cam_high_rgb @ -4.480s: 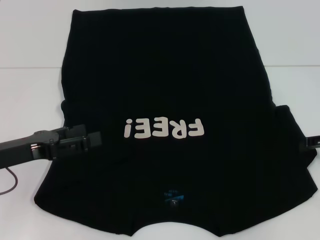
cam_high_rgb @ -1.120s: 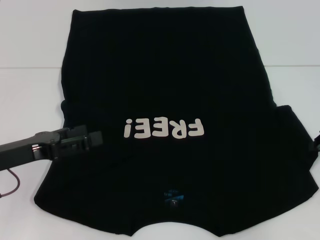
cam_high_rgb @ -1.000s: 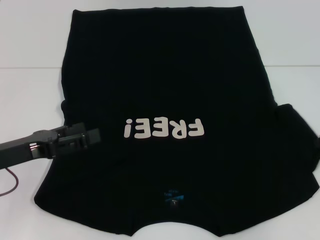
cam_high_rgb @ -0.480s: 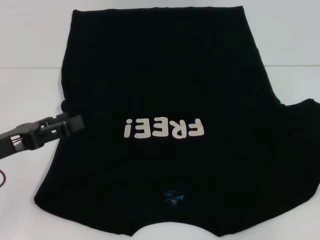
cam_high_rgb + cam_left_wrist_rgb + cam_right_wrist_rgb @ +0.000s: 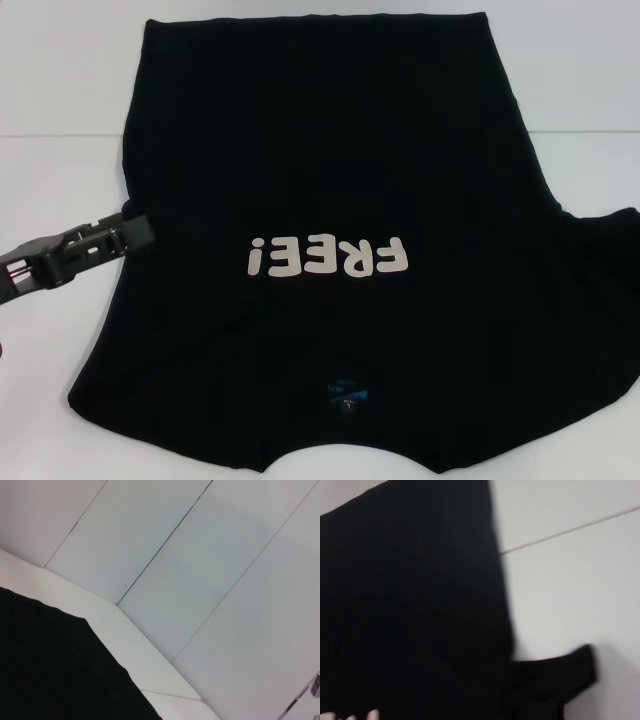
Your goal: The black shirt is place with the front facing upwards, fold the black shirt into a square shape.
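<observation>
The black shirt point(image 5: 330, 170) lies spread flat on the white table point(image 5: 60, 120), front up, with its pale "FREE!" lettering point(image 5: 328, 257) upside down to me and the blue neck label point(image 5: 345, 393) near the front edge. Its right sleeve point(image 5: 610, 235) runs off the right side of the head view. My left gripper point(image 5: 140, 235) hovers at the shirt's left edge, holding nothing. The right gripper is out of view. The right wrist view shows the black shirt point(image 5: 410, 600) and a sleeve tip point(image 5: 560, 672) on the table. The left wrist view shows a corner of the black shirt point(image 5: 50, 665).
White table surface point(image 5: 585, 80) borders the shirt on the left, right and far sides. A seam line point(image 5: 570, 532) crosses the tabletop. Pale wall panels point(image 5: 200, 570) stand beyond the table's edge in the left wrist view.
My left gripper has drawn back leftward from over the shirt to its left edge. The right gripper left the view, and the right sleeve now lies spread farther outward.
</observation>
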### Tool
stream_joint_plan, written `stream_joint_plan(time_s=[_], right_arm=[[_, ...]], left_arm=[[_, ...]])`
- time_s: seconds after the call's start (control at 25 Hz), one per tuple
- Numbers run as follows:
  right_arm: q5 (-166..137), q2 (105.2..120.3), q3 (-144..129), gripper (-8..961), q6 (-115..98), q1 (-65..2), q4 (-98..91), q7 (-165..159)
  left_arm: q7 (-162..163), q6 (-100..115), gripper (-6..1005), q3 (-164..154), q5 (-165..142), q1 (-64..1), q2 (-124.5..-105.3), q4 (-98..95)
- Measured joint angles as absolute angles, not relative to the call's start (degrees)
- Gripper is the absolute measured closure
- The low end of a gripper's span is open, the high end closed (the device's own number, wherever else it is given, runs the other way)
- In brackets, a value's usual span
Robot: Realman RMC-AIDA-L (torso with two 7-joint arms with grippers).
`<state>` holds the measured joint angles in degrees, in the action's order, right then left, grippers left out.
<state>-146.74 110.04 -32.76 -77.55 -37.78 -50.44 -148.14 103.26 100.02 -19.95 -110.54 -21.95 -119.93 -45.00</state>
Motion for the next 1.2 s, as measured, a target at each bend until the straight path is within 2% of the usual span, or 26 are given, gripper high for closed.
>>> stream_joint_plan(time_s=[0.4,0.6,0.76,0.88,0.96,1.12,1.2], right_arm=[[-145.6,114.95,-40.5,939,-78.8,-45.8,-47.3,-146.3],[-142.5,115.15,-40.4,938,-77.3,-47.6,-42.4,-142.9],[-141.4,113.73,-40.5,937,-76.0,-47.9,-37.9,-142.6],[-140.4,112.75,-40.1,936,-76.0,-47.3,-36.8,-142.5],[-138.3,112.2,-39.9,721,-76.4,-46.4,-37.5,-142.3],[-132.9,110.81,-39.9,557,-77.9,-44.5,-39.1,-142.2],[-131.6,110.3,-39.9,475,-78.2,-44.3,-39.4,-142.2]], left_arm=[[103.8,99.8,96,-19.0,-108.7,-21.7,-119.59,-43.8],[103.8,99.5,96,-19.0,-108.6,-21.5,-119.51,-43.6],[103.9,99.5,96,-19.0,-108.5,-21.3,-119.41,-43.6],[105.6,99.6,95,-19.1,-108.8,-21.2,-118.66,-43.6],[109.6,100.1,95,-19.5,-110.1,-20.9,-117.61,-43.9],[123.0,101.7,96,-19.2,-117.7,-20.1,-114.78,-45.5],[128.8,102.2,96,-19.0,-122.4,-19.8,-114.11,-46.9]])
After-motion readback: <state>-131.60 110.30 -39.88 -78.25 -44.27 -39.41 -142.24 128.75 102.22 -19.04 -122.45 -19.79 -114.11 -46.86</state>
